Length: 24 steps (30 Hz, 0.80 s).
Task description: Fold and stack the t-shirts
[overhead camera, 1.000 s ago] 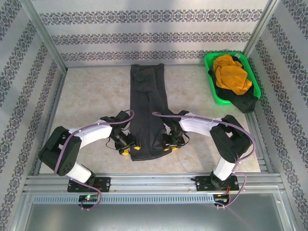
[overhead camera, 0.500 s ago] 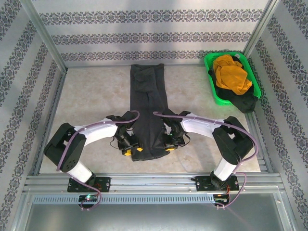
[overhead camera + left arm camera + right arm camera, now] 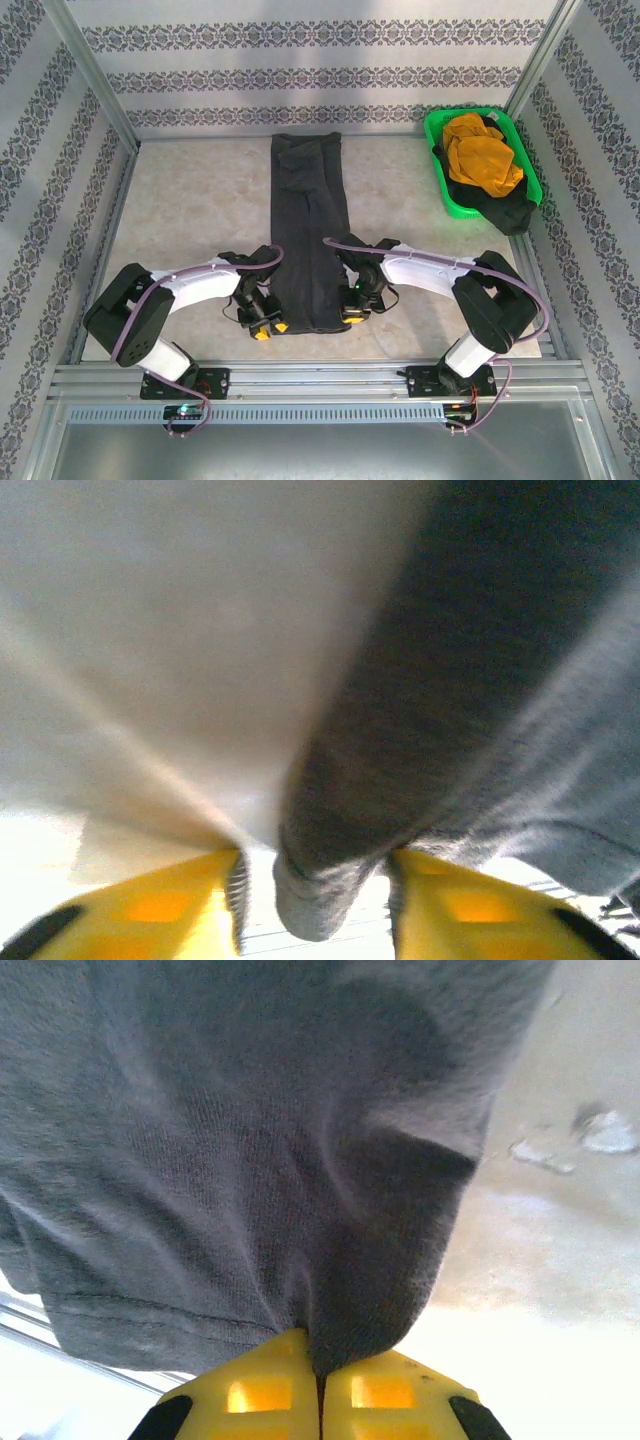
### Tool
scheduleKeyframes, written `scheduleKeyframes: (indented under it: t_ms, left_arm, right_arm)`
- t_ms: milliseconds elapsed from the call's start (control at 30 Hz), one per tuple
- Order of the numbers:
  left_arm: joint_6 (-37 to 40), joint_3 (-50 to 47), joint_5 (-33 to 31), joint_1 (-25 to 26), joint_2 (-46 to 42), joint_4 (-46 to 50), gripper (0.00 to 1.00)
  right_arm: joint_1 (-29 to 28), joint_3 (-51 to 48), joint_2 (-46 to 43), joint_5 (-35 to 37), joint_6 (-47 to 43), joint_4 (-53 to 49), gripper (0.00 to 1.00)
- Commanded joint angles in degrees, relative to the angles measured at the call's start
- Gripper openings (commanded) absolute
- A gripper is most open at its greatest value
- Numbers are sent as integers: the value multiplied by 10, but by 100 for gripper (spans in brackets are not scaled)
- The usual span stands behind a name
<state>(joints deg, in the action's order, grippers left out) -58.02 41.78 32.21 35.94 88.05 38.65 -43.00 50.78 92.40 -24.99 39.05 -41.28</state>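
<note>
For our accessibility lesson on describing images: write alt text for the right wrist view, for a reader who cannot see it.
The right tool, yellow and shut, pinches a fold of the charcoal grey t-shirt at the bottom of the picture. The cloth spreads up and to the left, and pale table shows at the right.

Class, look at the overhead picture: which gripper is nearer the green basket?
Right. The right gripper pinches the grey shirt's near right corner, on the basket's side; the left gripper sits at the shirt's near left corner, farther away.
</note>
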Motion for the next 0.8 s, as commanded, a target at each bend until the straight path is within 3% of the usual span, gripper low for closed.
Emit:
scheduleKeyframes:
  t_ms: [0,33,100,233,433,767]
  left_arm:
    - [-36,-8,-6,13,24,-94,18]
    - [-39,-12,-11,14,17,-88,8]
    - [-33,-18,-16,18,-5,-57,0]
    - [-17,-30,-18,18,-74,7,0]
    - [-3,28,-56,-3,-126,61,0]
    - [-1,142,-72,-144,-51,-84,0]
  right_arm:
    - [-15,-18,-19,-18,26,1,0]
    - [-17,-21,-24,-21,31,2,0]
    - [-23,-27,-38,-32,41,0,0]
    - [-24,-23,-53,-70,60,-8,0]
    - [7,35,-49,-44,63,-47,0]
    - [122,164,27,-20,80,-24,0]
